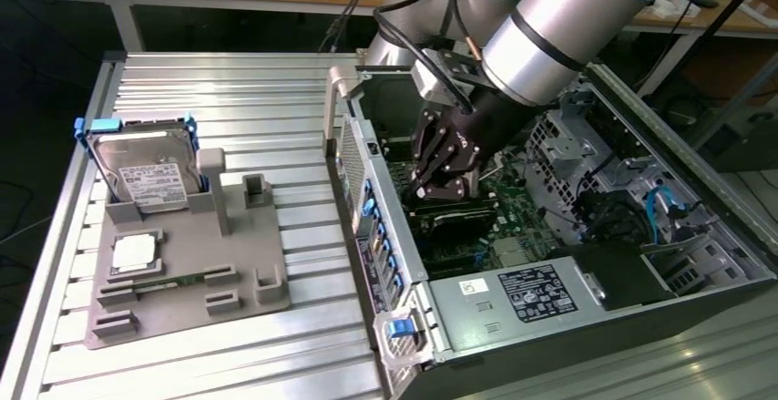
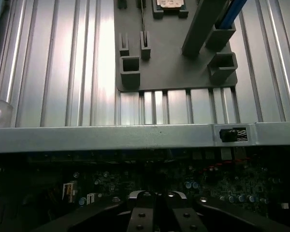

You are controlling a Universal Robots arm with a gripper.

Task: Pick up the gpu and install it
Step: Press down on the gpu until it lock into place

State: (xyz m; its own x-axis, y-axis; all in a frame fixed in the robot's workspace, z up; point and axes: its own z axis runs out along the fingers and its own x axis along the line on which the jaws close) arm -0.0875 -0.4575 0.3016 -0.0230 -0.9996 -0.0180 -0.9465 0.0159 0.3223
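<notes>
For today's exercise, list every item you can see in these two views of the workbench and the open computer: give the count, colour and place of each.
Hard drive: one, silver with white label, blue frame, upright in the grey holder.
Grey holder: one, on the ribbed metal table, at the exterior view's left.
Memory stick: one, green, standing on edge in the holder.
Processor chip: one, silvery, on the holder.
Computer case: one, silver-grey, open, at the exterior view's right.
Motherboard: one, green, inside the case.
Power supply: one, silver, labelled, in the case's near corner.
Gripper: one, black, shut, down inside the case.
</notes>
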